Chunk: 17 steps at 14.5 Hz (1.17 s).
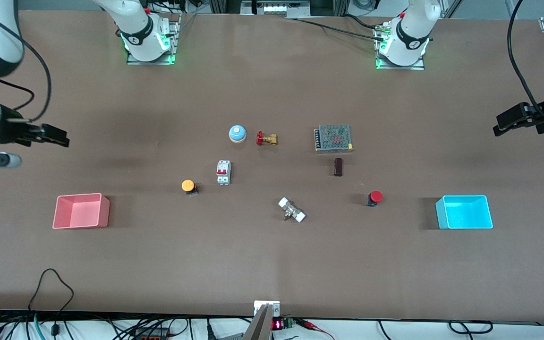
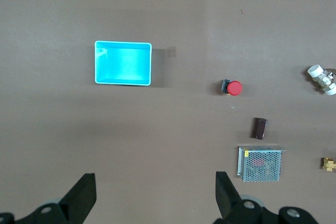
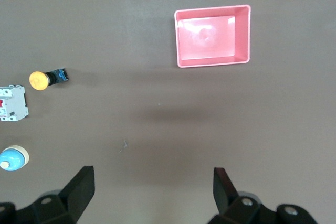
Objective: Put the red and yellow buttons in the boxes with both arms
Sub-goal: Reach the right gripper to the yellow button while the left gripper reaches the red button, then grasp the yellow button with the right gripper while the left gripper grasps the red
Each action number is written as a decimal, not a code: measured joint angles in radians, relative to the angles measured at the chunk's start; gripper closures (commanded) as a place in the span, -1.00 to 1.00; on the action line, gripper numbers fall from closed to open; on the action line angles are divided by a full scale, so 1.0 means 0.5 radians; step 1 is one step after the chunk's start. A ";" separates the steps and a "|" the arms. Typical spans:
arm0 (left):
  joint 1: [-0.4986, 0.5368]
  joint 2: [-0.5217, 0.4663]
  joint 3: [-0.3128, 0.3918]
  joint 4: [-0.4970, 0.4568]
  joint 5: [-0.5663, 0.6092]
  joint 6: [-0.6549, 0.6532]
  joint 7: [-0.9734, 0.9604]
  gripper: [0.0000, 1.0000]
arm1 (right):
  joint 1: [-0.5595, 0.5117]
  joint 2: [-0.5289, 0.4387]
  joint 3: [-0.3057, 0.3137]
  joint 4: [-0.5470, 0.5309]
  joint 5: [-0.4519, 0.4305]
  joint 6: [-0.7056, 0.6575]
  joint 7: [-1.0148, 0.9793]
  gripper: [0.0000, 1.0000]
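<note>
Both arms run out of the front view at its side edges, so only parts of them show. In the right wrist view the blue bell and the white breaker beside it are cut by the edge. In the left wrist view the brass valve near the meshed power supply is clipped, its red handle unseen.

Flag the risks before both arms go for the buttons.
1. The yellow button lies close beside the circuit breaker; the right gripper, fingers open over bare table, may nudge it.
2. Both buttons lie on their sides, so the red button could roll when the left gripper closes.
3. The brass valve has a red handle, a possible mistaken target.
</note>
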 measured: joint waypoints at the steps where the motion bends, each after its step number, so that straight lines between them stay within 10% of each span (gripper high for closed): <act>1: -0.003 0.009 -0.002 0.000 0.000 -0.001 0.000 -1.00 | 0.026 0.038 0.002 -0.002 0.011 0.022 0.000 -1.00; 17: -0.009 0.497 -0.004 0.128 -0.064 0.148 -0.001 -1.00 | 0.680 0.792 0.018 0.059 0.254 0.872 0.217 -1.00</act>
